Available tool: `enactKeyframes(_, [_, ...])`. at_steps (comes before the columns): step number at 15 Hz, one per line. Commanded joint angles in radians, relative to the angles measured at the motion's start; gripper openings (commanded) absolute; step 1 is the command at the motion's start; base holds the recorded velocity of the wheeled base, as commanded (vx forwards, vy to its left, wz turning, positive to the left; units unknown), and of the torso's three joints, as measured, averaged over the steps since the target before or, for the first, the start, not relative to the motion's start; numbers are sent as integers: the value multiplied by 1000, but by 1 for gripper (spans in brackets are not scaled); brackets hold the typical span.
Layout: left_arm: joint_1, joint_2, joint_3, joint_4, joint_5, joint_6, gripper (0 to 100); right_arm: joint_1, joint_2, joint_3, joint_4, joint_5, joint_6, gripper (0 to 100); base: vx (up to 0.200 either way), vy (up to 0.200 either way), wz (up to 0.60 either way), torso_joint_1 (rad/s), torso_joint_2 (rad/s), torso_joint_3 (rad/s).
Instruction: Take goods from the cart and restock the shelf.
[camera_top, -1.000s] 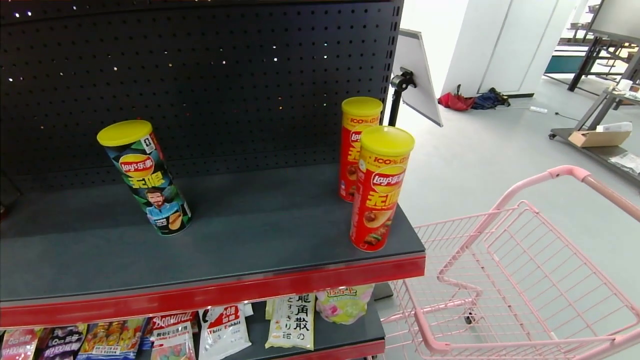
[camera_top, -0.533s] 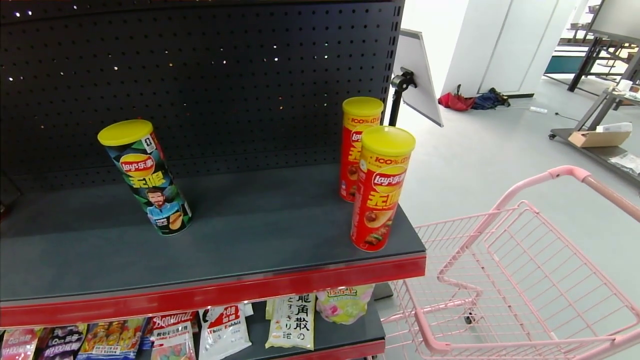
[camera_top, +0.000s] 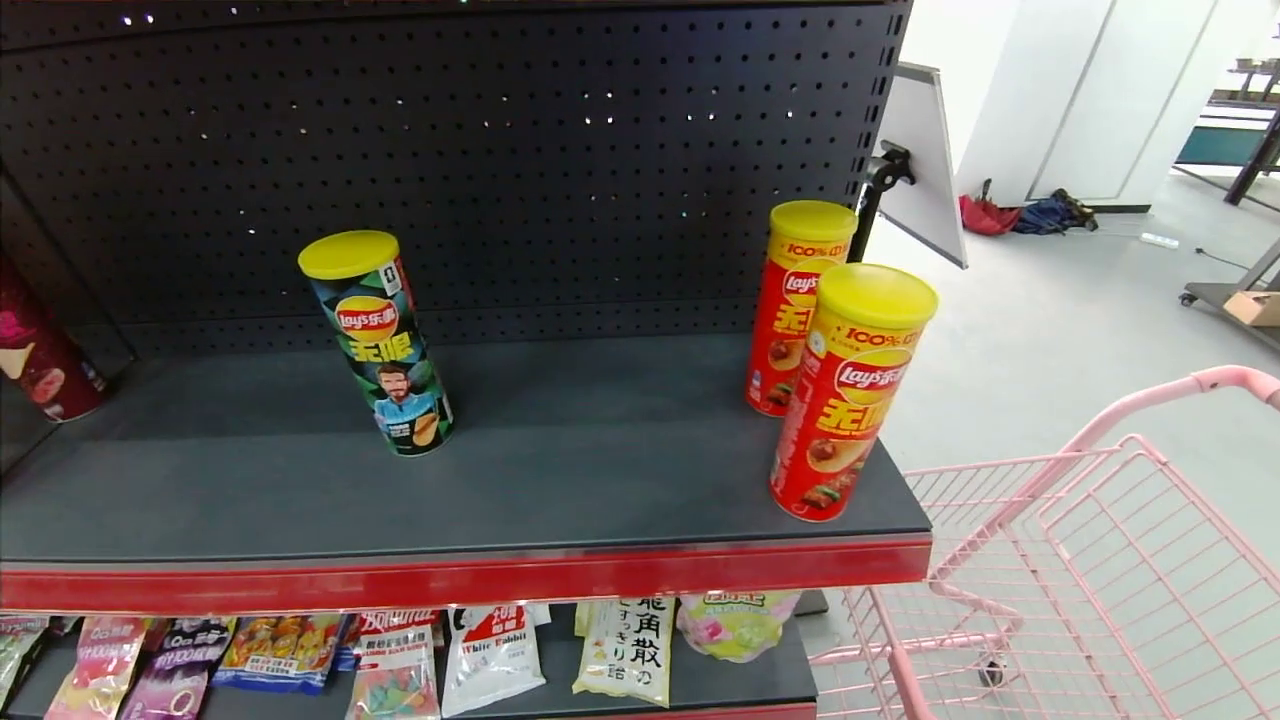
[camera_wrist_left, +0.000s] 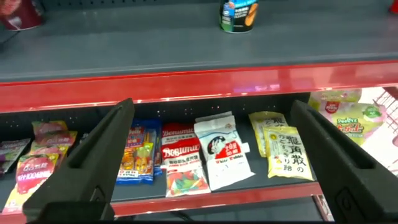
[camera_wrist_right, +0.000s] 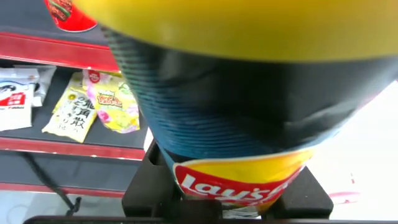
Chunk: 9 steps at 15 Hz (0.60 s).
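Note:
On the dark upper shelf (camera_top: 560, 470) a dark green chip can (camera_top: 385, 345) stands left of centre. Two red chip cans with yellow lids (camera_top: 803, 305) (camera_top: 850, 390) stand at the shelf's right end, one behind the other. The pink cart (camera_top: 1080, 560) is to the right, below shelf level. My right gripper (camera_wrist_right: 227, 193) is shut on a dark blue chip can (camera_wrist_right: 249, 112) with a yellow lid, close to the camera. My left gripper (camera_wrist_left: 212, 102) is open and holds nothing, level with the shelf's red front edge (camera_wrist_left: 199, 84).
The lower shelf holds several snack bags (camera_wrist_left: 217, 152) (camera_top: 500, 655). A dark red can (camera_top: 40, 350) stands in the neighbouring bay at far left. The pegboard back wall (camera_top: 500, 150) closes the shelf behind. A white board on a stand (camera_top: 925, 160) sits by the shelf's right end.
The whole head picture has shifted to the right, so the camera has turned left. The cans on the shelf stand as before.

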Motion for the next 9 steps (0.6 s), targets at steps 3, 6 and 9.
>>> enactKeyframes(3, [0,0,0,0,0,0,100,5,-52,24,1,2,22,0,0,133,0,3,3,2])
enactKeyframes(6, [0,0,0,0,0,0,100,6,-55,29,0,2,22,0,0,200,0,4,7,-2])
enactKeyframes(9, [0,1,0,0,0,0,100,6,-54,30,1,0,22,0,0,200,0,-4,-1,7])
